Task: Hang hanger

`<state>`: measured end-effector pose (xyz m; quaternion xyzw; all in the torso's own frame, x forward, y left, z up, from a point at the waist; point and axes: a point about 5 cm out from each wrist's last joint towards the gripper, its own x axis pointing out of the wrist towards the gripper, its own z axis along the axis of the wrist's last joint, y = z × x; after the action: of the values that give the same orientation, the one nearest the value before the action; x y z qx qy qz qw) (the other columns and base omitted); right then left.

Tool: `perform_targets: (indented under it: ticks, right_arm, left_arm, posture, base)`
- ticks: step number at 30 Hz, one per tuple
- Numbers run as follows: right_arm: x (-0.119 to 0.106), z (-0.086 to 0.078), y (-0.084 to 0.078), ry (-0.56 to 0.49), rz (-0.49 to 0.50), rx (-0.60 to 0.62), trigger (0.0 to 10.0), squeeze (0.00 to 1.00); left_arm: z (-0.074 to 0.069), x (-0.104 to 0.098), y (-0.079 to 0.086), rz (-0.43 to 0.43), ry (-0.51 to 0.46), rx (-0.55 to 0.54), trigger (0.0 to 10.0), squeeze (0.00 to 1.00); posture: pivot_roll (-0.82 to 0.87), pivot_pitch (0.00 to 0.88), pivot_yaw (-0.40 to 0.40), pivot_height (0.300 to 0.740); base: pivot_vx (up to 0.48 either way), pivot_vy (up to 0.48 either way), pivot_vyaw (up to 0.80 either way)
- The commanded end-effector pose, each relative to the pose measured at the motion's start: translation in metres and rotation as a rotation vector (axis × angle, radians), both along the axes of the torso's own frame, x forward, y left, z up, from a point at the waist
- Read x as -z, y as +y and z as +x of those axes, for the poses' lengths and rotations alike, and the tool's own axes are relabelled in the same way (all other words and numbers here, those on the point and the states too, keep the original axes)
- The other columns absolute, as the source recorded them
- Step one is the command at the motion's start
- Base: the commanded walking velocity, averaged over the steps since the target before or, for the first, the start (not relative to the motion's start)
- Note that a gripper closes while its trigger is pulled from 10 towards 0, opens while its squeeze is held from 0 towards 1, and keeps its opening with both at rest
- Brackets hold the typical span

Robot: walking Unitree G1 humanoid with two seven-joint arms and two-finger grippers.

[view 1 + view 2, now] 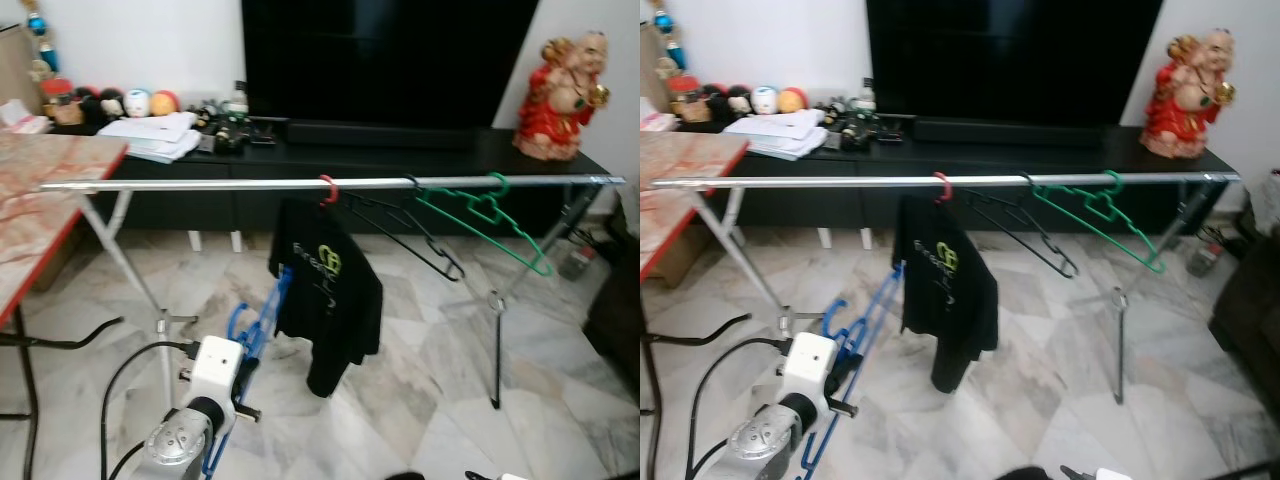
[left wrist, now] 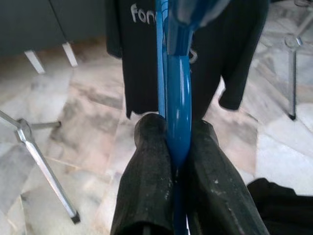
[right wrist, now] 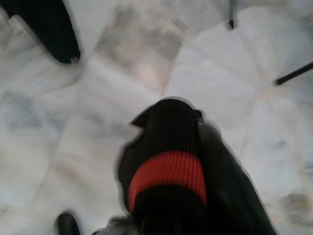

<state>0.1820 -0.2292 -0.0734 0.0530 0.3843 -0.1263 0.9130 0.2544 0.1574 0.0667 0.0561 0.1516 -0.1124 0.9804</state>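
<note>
Pinched between the left gripper's (image 2: pixel 177 161) black fingers, one blue hanger (image 1: pixel 258 325) is held low, below the silver rail (image 1: pixel 230 184). Three hangers are counted on that rail: red with a black shirt (image 1: pixel 328 290), black (image 1: pixel 405 230), green (image 1: pixel 485 215). Right gripper (image 3: pixel 168 147): pressed together, pointed floorward.

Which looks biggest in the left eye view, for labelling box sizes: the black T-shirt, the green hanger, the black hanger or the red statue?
1. black T-shirt
2. green hanger and black hanger: much alike in span, so unranked
3. red statue, though it stands farther back, which shrinks it
</note>
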Motion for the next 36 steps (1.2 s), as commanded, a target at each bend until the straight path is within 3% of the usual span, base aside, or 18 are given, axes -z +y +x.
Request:
perform_targets:
  ticks: [1,3,13,18,21,23,28,33,36]
  right_arm:
    - [-0.047,0.07,-0.009,-0.224,-0.049,-0.026,10.0,0.0]
    - [-0.058,0.083,-0.008,-0.266,-0.06,-0.036,10.0,0.0]
    - [-0.064,0.089,-0.008,-0.302,-0.055,-0.029,10.0,0.0]
    - [-0.086,0.111,-0.011,-0.369,-0.138,-0.097,10.0,0.0]
    - [-0.106,0.129,-0.01,-0.404,-0.206,-0.172,10.0,0.0]
    - [-0.115,0.137,-0.007,-0.42,-0.215,-0.196,10.0,0.0]
    - [-0.127,0.152,0.002,-0.402,-0.295,-0.263,10.0,0.0]
    - [-0.146,0.173,0.028,-0.414,-0.283,-0.281,10.0,0.0]
    - [-0.152,0.179,0.039,-0.43,-0.275,-0.306,10.0,0.0]
  left_arm:
    - [-0.002,0.002,0.001,0.018,0.021,0.011,10.0,0.0]
    - [-0.001,0.002,0.002,0.025,0.014,-0.003,10.0,0.0]
    - [0.002,-0.001,0.008,0.057,0.01,-0.028,10.0,0.0]
    - [-0.012,0.01,-0.004,0.121,0.18,0.269,10.0,0.0]
    - [-0.027,0.011,-0.011,0.193,0.267,0.529,10.0,0.0]
    - [-0.028,0.007,-0.014,0.211,0.277,0.607,10.0,0.0]
    - [-0.023,0.0,-0.029,0.232,0.269,0.737,10.0,0.0]
    - [-0.013,-0.001,-0.063,0.198,0.235,0.824,10.0,0.0]
    - [-0.013,-0.004,-0.072,0.186,0.242,0.859,10.0,0.0]
  posture:
    - [0.1,0.0,-0.018,0.74]
    - [0.1,0.0,-0.02,0.74]
    - [0.11,0.0,-0.015,0.74]
    - [0.11,0.0,-0.008,0.74]
    - [0.11,0.0,-0.006,0.74]
    - [0.1,0.0,-0.005,0.74]
    - [0.1,0.0,-0.003,0.74]
    - [0.1,0.0,-0.007,0.74]
    - [0.1,0.0,-0.009,0.74]
  base:
    - [0.0,0.0,0.0]
    - [0.0,0.0,0.0]
    - [0.0,0.0,0.0]
    - [0.0,0.0,0.0]
    - [0.0,0.0,0.0]
    - [0.0,0.0,0.0]
    - [0.0,0.0,0.0]
    - [0.0,0.0,0.0]
    - [0.0,0.0,0.0]
